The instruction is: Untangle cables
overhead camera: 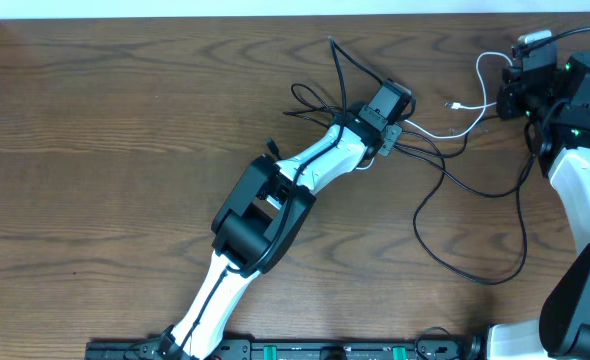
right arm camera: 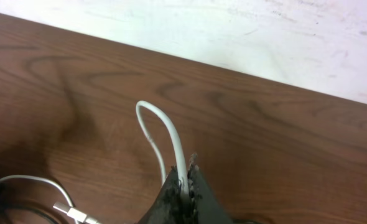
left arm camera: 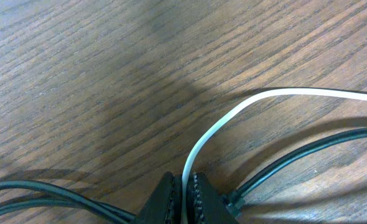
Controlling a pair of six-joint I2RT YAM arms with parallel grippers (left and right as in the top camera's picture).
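The white cable (overhead camera: 445,130) runs across the table between my two grippers. My left gripper (overhead camera: 395,130) is at the table's middle, shut on the white cable (left arm camera: 233,115), which bends away to the right. Black cables (overhead camera: 325,95) tangle around it and pass on both sides of the fingers (left arm camera: 162,199), with one black cable (left arm camera: 295,158) to the right. My right gripper (overhead camera: 508,95) at the far right is shut on another stretch of the white cable (right arm camera: 171,134), which arches up from the jaws. A white plug end (right arm camera: 71,213) lies between the grippers.
A long black cable loop (overhead camera: 475,270) spreads over the table to the right of centre, toward the right arm's white base (overhead camera: 585,200). The table's far edge meets a white wall (right arm camera: 264,37) just behind the right gripper.
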